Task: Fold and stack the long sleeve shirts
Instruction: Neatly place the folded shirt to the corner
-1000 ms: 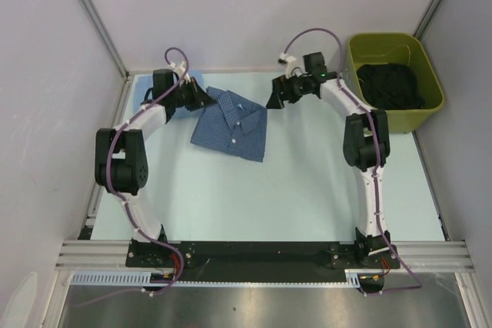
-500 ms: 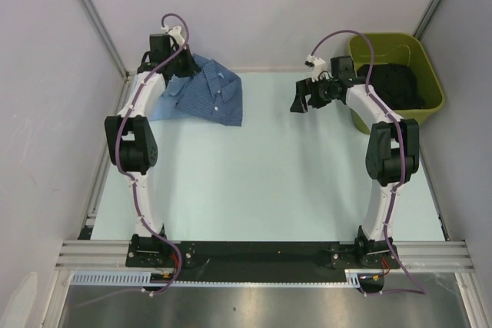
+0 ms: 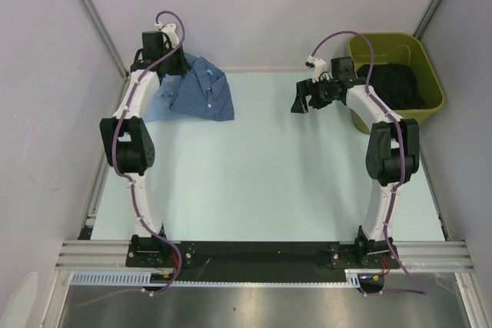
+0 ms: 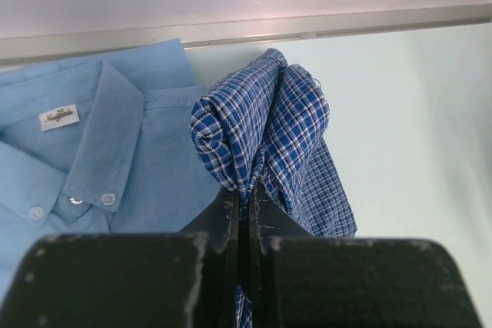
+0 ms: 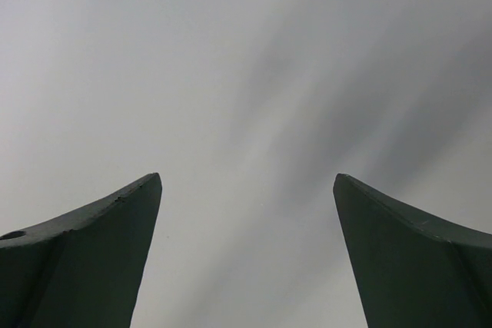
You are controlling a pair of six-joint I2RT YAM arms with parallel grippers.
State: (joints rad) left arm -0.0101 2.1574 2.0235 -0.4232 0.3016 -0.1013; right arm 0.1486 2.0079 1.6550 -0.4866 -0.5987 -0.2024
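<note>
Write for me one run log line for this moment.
left end effector: shut on checked shirt | checked shirt: bunched, beside pale blue shirt, far left | right end effector: open, empty, above table

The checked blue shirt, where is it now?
The checked blue shirt sits at the far-left table corner in the top view, pinched in the left gripper and partly over the pale blue shirt.

Collar label (image 4: 59, 117) on pale blue shirt (image 4: 154, 182), perhaps script, unreadable
</note>
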